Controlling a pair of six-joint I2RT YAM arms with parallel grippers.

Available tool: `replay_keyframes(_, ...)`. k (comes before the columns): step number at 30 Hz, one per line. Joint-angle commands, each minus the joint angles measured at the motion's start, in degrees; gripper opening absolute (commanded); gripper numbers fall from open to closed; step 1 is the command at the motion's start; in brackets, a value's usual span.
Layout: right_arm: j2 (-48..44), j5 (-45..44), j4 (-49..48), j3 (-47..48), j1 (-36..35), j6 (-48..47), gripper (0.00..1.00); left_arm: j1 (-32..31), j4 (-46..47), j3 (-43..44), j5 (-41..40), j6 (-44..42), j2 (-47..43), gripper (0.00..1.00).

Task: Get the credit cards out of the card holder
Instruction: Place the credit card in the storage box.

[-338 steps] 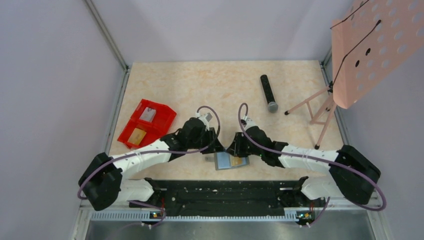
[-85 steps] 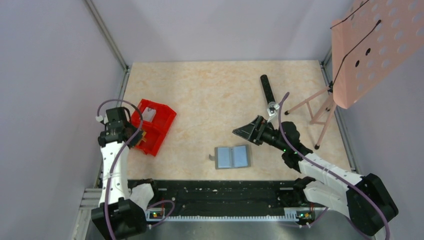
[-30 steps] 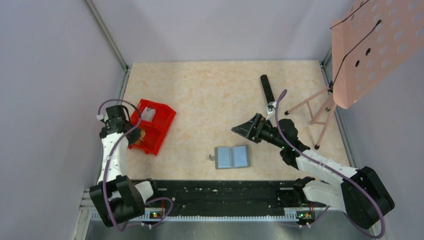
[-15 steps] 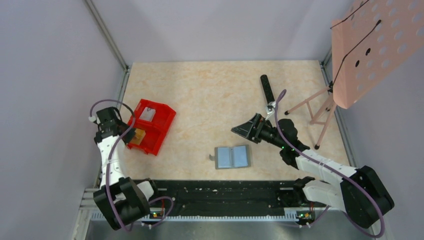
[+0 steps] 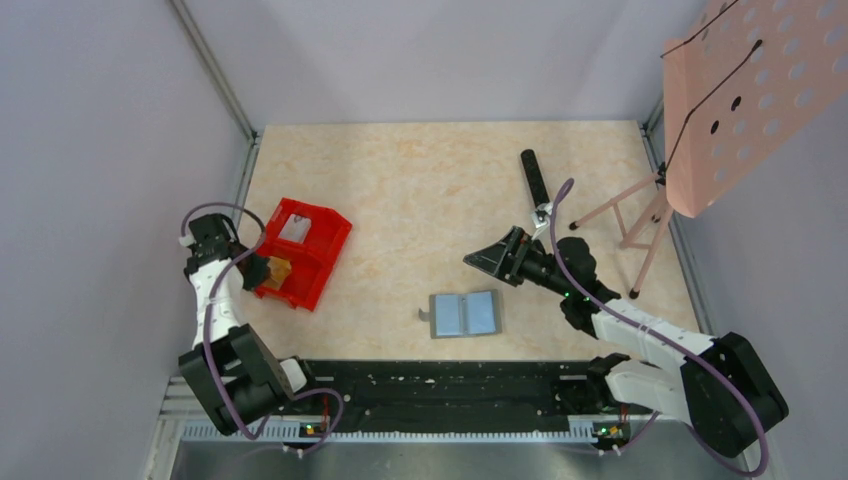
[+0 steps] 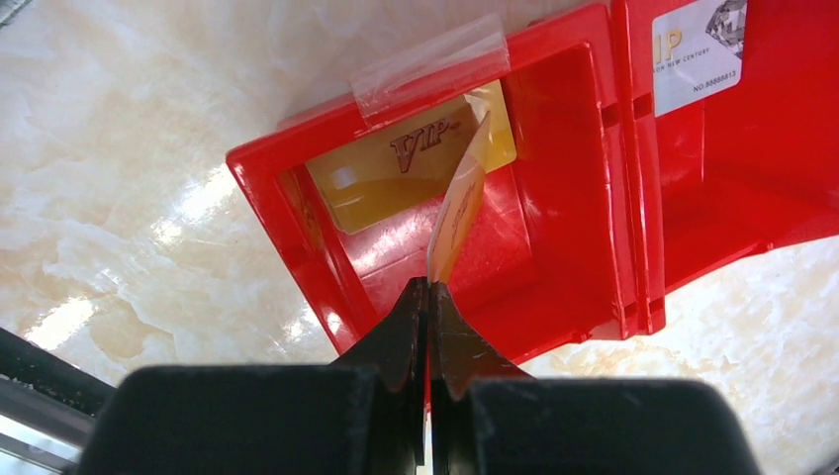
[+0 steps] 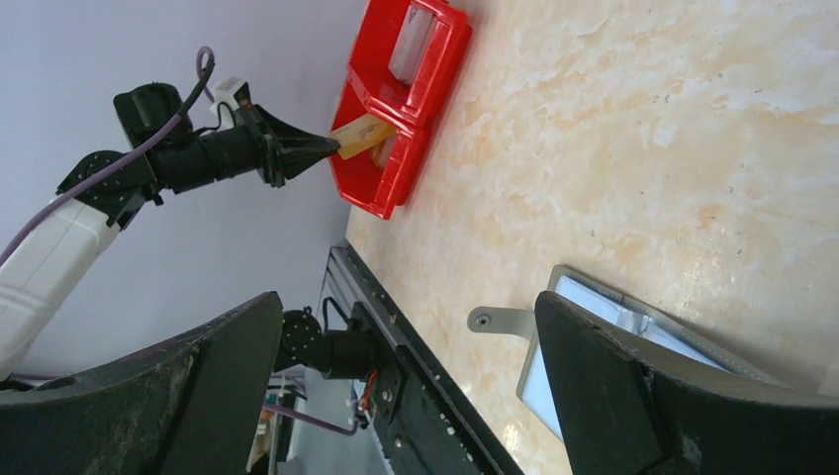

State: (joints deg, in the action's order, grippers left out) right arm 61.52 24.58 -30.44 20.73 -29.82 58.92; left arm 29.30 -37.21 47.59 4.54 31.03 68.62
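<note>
The card holder lies opened flat near the front edge of the pale, marbled beige surface, its two smooth blue-grey panels facing up. Plain lilac-grey walls close in the space. The right jaws hang spread wide and hold nothing, near the holder but apart from it, on its far right side. The left jaws are well apart to the left, pinched shut on the edge of a glossy gold card tilted over the red plastic bin, where another gold card lies flat.
</note>
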Motion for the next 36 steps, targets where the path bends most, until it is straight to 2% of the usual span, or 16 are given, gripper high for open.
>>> replay_keyframes(1,-1.4,0.7,-1.6,2.7,0.8,-1.3,0.99,0.8,0.6,2.5,-3.2,-1.0,1.0,0.00)
replay_keyframes(6,-1.0,0.9,-1.8,2.7,0.8,-1.4,0.99,1.1,0.3,3.6,-3.4,-0.2,2.6,0.00)
replay_keyframes(16,-0.3,0.7,-2.1,2.8,0.9,-1.6,0.99,2.0,2.3,3.0,1.8,1.8,0.5,0.00)
replay_keyframes(24,-0.1,0.9,-2.1,2.9,0.9,-1.8,0.99,6.2,3.9,1.6,5.9,2.6,0.0,0.00)
replay_keyframes(36,-0.8,0.7,-1.6,3.1,0.9,-2.1,0.99,7.6,4.2,2.3,6.6,3.1,2.5,0.00)
